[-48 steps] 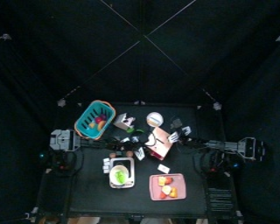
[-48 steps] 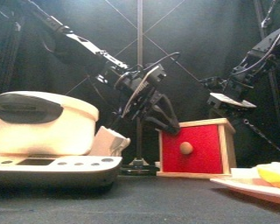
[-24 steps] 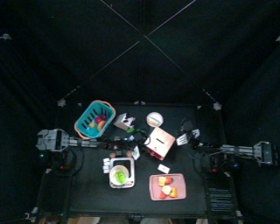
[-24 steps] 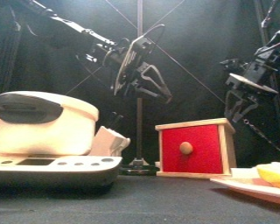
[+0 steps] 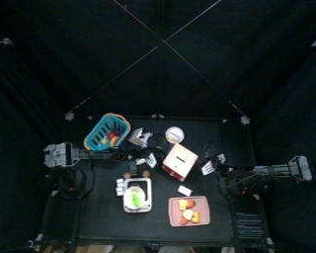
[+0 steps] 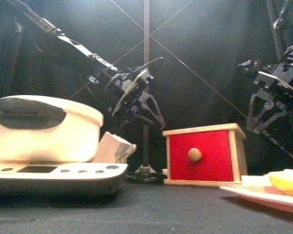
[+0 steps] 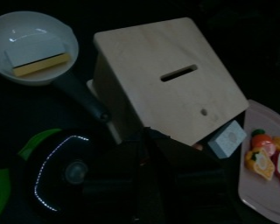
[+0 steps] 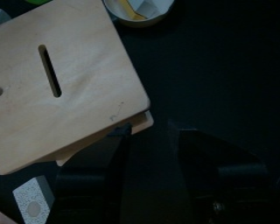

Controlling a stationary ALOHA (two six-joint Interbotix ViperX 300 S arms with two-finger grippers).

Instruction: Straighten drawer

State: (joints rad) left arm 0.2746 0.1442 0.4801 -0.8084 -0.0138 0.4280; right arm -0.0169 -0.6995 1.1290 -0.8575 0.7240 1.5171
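The drawer (image 5: pixel 184 158) is a small light-wood box with a slot in its top and a red front with a round knob (image 6: pixel 196 154). It stands on the table between the two arms. My left gripper (image 5: pixel 150 159) hangs open above and left of it, clear of it (image 6: pixel 139 102). My right gripper (image 5: pixel 215 162) hangs open to its right, also apart (image 6: pixel 266 111). The left wrist view shows the drawer's top (image 7: pixel 171 74) beyond the jaws. The right wrist view shows it too (image 8: pixel 60 83).
A teal basket (image 5: pixel 108 133) stands at the back left. A pink tray with orange pieces (image 5: pixel 190 210) lies at the front. A white pot (image 6: pixel 45 128) on a toy stove stands at the front left. A white bowl (image 7: pixel 31 42) sits behind the drawer.
Both grippers have drawn back from the drawer, the left one up and to the left, the right one to the right. The drawer now stands free.
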